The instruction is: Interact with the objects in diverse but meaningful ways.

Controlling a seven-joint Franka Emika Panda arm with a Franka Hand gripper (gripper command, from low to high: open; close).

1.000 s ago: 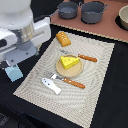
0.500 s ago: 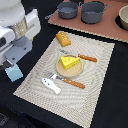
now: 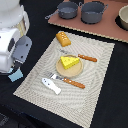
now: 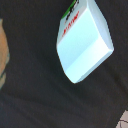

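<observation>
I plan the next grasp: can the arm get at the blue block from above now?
Probably yes. The blue block lies alone on the dark table, directly under the wrist camera, with nothing on it or against it.

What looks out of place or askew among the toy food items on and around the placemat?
The pale blue block lies off the placemat, on the dark table beside its edge on the exterior view's left, while the cheese wedge, bread loaf and white fish-shaped piece rest on the mat.
</observation>
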